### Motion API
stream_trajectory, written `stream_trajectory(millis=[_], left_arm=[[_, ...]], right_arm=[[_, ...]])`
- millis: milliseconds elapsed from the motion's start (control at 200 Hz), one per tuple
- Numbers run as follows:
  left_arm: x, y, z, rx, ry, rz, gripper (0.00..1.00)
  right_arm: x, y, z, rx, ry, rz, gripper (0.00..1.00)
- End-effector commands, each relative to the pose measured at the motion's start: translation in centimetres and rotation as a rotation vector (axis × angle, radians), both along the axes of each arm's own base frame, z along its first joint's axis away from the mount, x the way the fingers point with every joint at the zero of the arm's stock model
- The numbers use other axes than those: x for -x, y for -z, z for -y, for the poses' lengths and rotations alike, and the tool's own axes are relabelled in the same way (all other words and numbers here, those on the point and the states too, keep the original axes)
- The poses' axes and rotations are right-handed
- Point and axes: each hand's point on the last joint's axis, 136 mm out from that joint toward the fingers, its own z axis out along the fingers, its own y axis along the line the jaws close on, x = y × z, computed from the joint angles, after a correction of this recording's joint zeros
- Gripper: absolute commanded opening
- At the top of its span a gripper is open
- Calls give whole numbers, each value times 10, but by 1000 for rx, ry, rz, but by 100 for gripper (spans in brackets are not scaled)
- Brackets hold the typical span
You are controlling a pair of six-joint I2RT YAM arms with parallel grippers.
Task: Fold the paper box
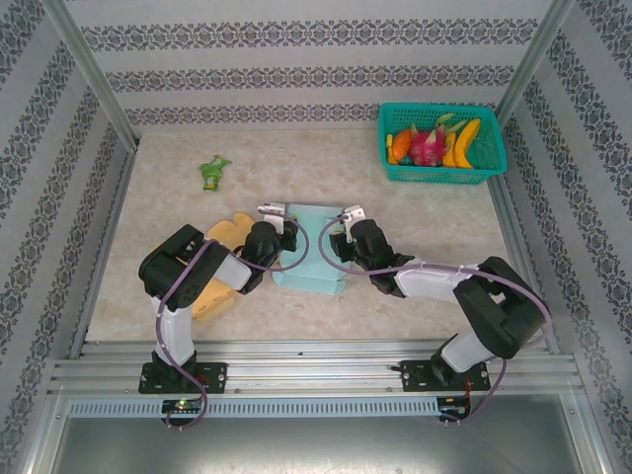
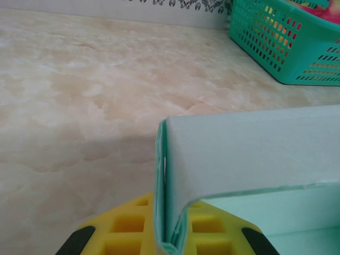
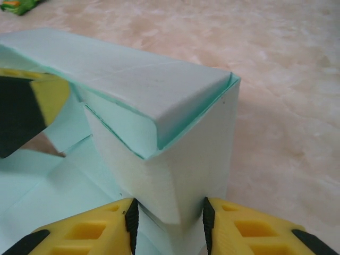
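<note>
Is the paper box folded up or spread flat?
Partly folded: the paper box has one wall raised with its top edge turned over; other flaps lie flat.

left gripper (image 1: 284, 223) and right gripper (image 1: 340, 229) flank mint paper box (image 1: 314, 262) mid-table; fruit basket (image 1: 444, 173) far right

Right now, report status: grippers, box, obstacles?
Left gripper shut on box wall. Right gripper straddles box corner, grip unsure. Box partly folded, one wall up. Basket well apart.

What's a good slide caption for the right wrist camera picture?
Right gripper straddling a folded corner of the pale green paper box on a marbled tabletop.
</note>
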Motion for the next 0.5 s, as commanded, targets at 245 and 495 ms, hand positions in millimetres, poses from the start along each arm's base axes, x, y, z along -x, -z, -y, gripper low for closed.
stream_trajectory(millis=[245,495], left_arm=[[18,36,10,-176,-18,-64,0],[17,37,12,-220,-51,-62,0]], right_arm=[[-27,-5,10,33,138,103,33],[-36,6,35,114,279,124,24]])
